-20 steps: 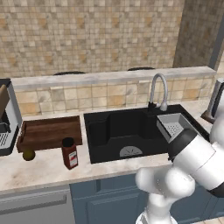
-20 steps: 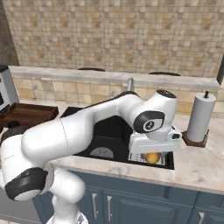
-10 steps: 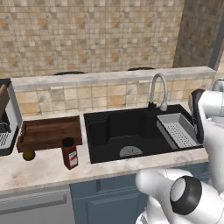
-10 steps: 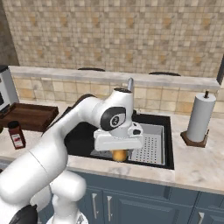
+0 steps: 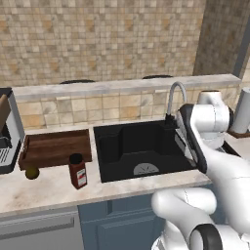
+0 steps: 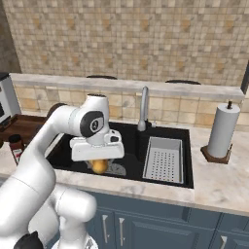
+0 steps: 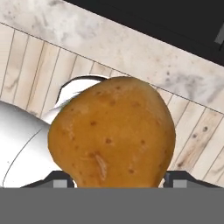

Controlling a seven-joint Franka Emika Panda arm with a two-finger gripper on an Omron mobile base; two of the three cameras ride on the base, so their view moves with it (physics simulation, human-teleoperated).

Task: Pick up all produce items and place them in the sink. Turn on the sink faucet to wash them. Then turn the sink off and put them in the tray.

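While the sink (image 6: 127, 137) spreads across the middle of the right base view, black and broad, the gripper (image 6: 98, 164) hangs low at that view's centre-left, just above the basin's near part, with an orange-yellow fruit (image 6: 99, 166) showing under the white hand. In the hand view this fruit (image 7: 113, 133) swells over the centre of the frame, speckled and brown-gold, its sides reaching out to the two dark fingertips (image 7: 60, 181) at the bottom corners, so the fingers look clamped on it, though the contact itself sits too low in the frame to be sure. The fruit lies straight ahead of the fingers and between them, its longer axis running roughly up the hand view; the drop into the basin turns on that. The tray (image 5: 55, 146) lies at the left of the left base view, well apart from the hand, with the jar (image 5: 77, 171) standing before it. The faucet (image 5: 172, 100) rises behind the basin. The olive fruit (image 5: 32, 172) sits on the counter at the tray's near left corner, not yet fetched.
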